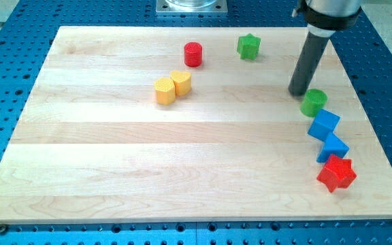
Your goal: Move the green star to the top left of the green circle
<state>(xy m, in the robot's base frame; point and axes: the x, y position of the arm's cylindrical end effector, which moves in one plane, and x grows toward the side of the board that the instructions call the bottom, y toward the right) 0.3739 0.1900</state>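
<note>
No text, label, brand, number or sign can be read anywhere on the wooden board [114, 177] or around it.

A single camera looked down on the tabletop [114, 156] from above and from the side of the view's bottom, tilted so that the far edge at the view's top appeared shorter than the near one. It stood far enough back to take in the whole wooden board and a border of blue perforated base [12, 41] around it, while the arm's upper part was cut off by the view's top edge.
</note>
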